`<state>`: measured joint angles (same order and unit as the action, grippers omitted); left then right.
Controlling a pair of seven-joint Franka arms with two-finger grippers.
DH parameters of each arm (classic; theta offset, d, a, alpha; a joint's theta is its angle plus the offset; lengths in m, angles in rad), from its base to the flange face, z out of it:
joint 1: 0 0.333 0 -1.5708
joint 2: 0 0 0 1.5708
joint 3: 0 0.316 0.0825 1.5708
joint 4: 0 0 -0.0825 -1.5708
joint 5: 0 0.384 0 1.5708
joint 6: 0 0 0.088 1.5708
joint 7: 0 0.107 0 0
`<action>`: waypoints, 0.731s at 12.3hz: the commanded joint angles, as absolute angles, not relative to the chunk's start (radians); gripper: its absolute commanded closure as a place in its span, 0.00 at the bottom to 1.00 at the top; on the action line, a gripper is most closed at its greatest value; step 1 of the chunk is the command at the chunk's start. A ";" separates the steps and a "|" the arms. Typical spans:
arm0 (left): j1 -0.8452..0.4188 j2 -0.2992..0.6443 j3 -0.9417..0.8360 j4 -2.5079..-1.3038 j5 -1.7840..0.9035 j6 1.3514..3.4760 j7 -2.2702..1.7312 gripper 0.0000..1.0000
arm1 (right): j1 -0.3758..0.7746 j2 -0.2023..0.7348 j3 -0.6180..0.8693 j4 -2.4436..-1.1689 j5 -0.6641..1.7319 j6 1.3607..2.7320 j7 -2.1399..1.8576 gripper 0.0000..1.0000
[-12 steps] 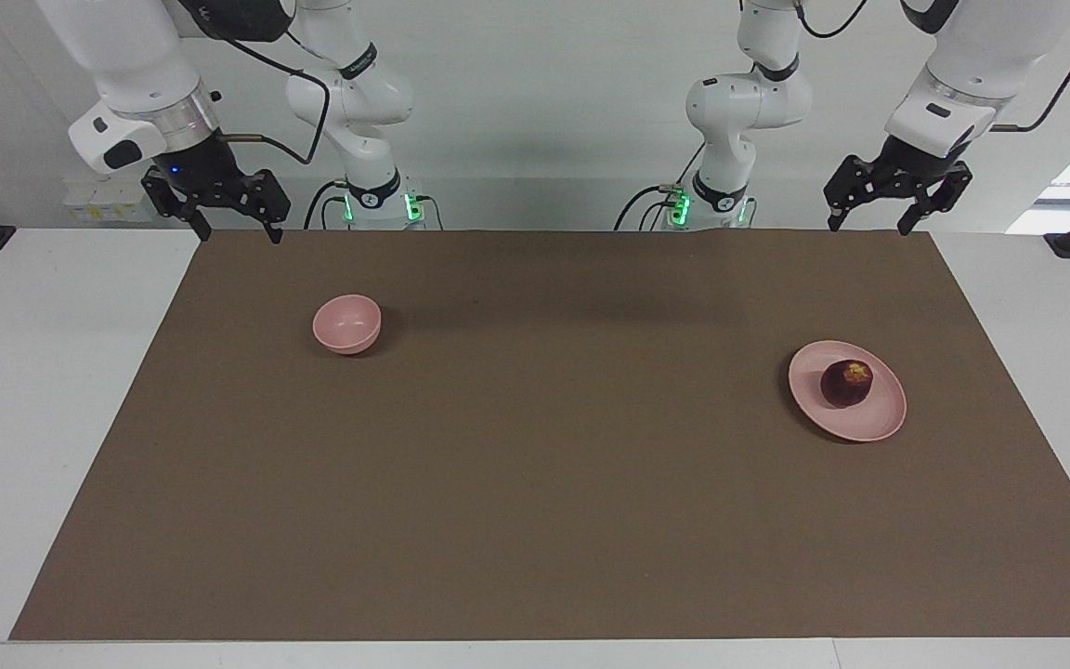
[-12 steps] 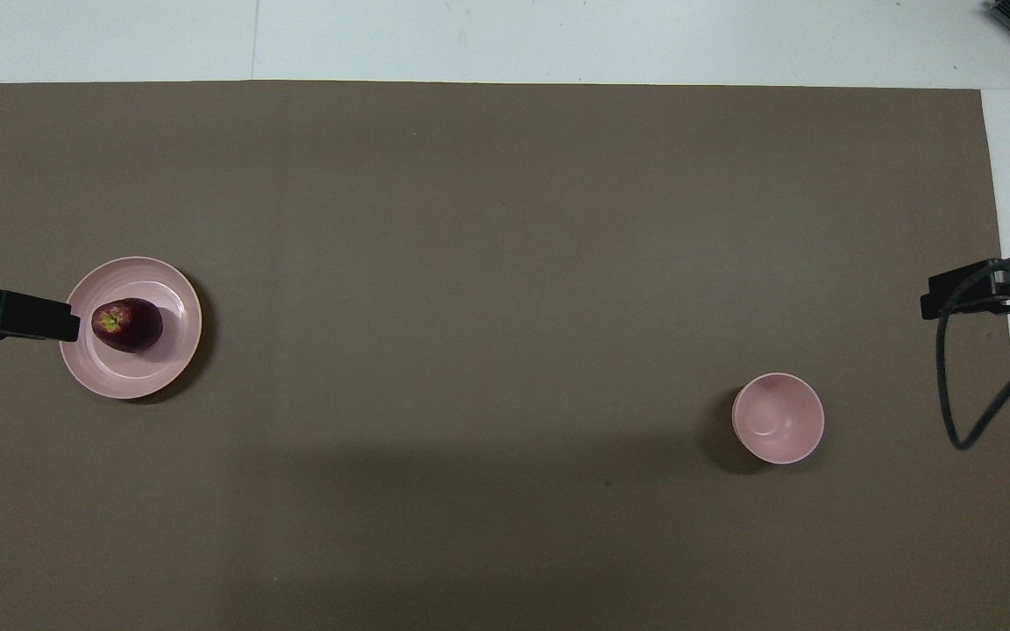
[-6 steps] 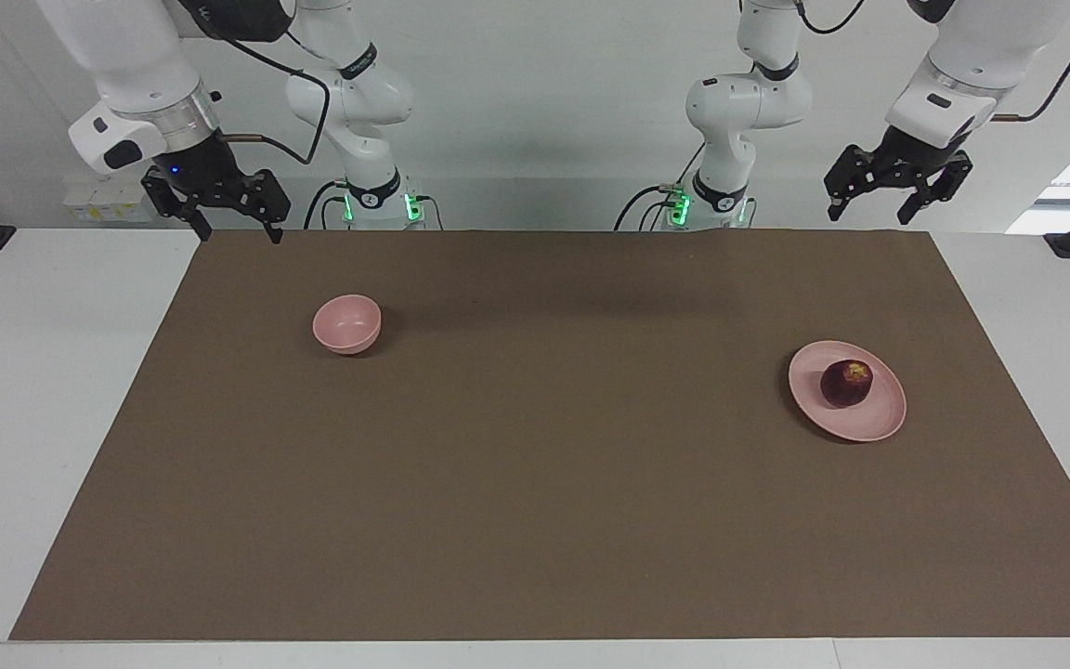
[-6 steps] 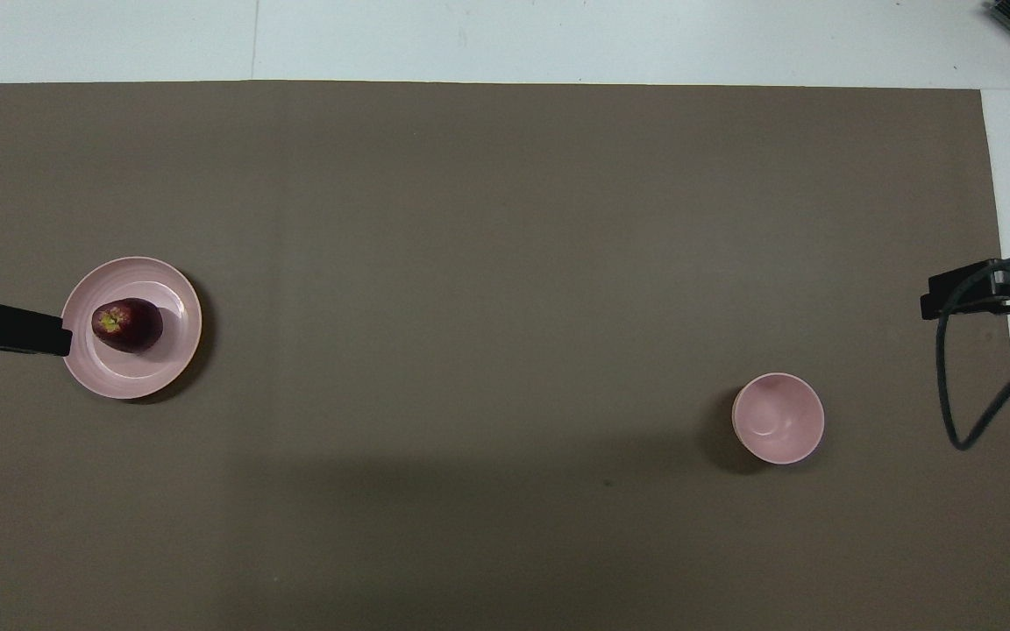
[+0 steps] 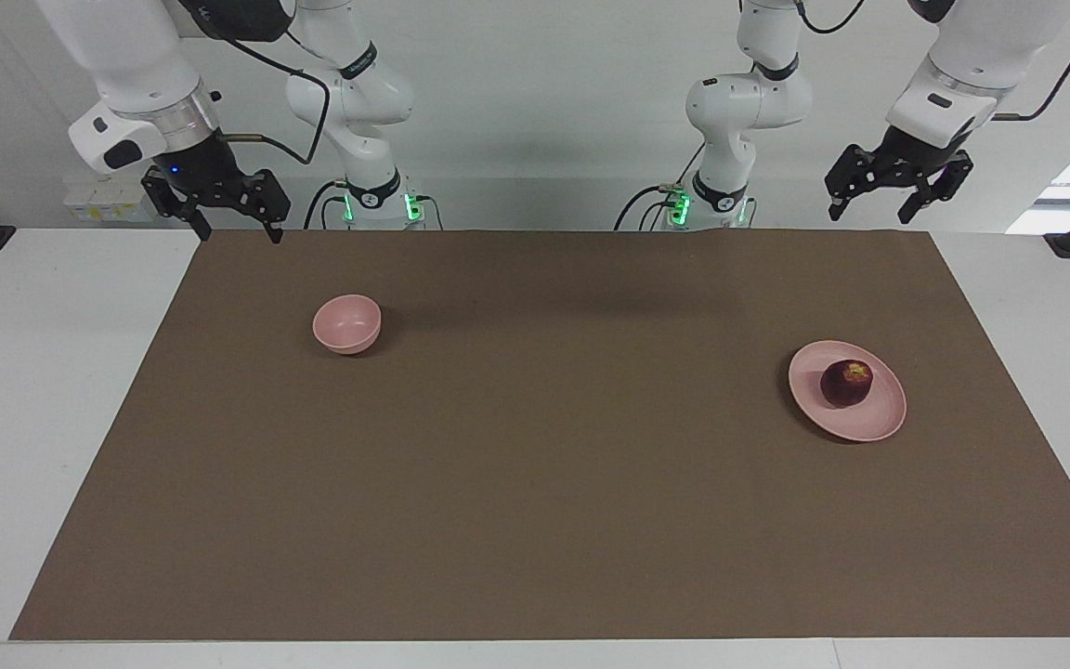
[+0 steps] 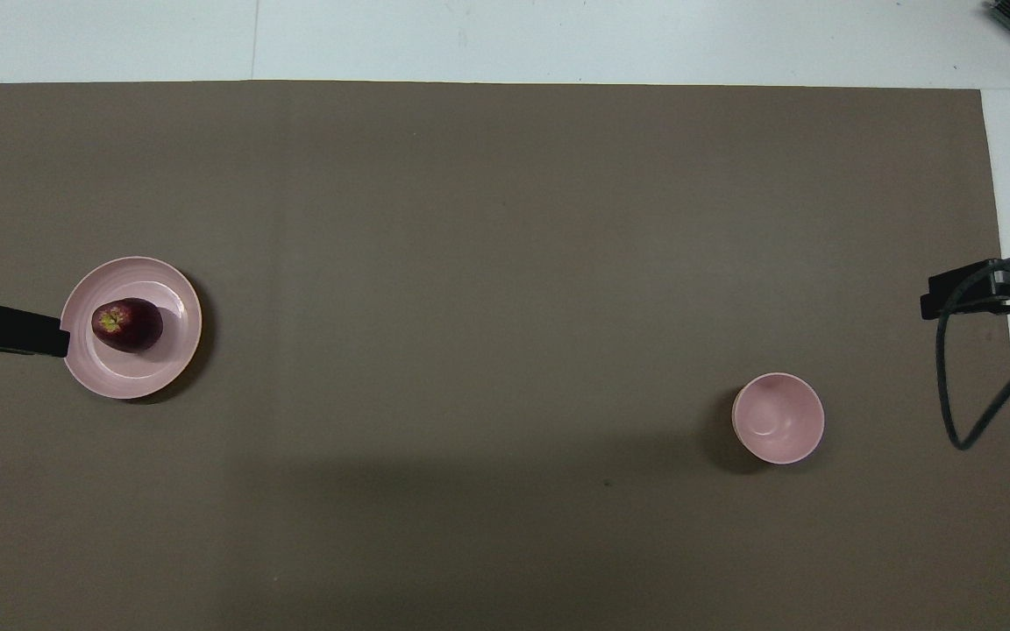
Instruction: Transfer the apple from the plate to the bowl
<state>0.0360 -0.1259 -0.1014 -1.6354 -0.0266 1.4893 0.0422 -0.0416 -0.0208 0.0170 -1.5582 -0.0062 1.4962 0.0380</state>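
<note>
The dark red apple (image 5: 846, 383) (image 6: 126, 324) with a yellowish top sits on the flat pink plate (image 5: 872, 427) (image 6: 132, 383) toward the left arm's end of the table. The small deep pink bowl (image 5: 346, 323) (image 6: 778, 418) stands empty toward the right arm's end, nearer to the robots than the plate. My left gripper (image 5: 869, 216) (image 6: 49, 331) hangs open and empty, high over the mat, at the plate's rim as seen from overhead. My right gripper (image 5: 238, 234) (image 6: 978, 294) waits open and empty over the mat's edge at its own end.
A brown mat (image 5: 544, 465) covers most of the white table (image 5: 43, 390). A black cable (image 6: 961, 386) loops down from the right gripper. The two arm bases (image 5: 377, 200) stand at the table's edge.
The left gripper has shifted only slightly and is still at the plate's rim as seen from overhead. The right arm, apple, plate and bowl have not moved.
</note>
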 commanded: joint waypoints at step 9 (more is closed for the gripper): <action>0.100 -0.104 -0.089 -1.793 -0.011 1.699 0.127 0.00 | -0.048 -0.031 0.025 -1.560 0.005 1.493 0.025 0.00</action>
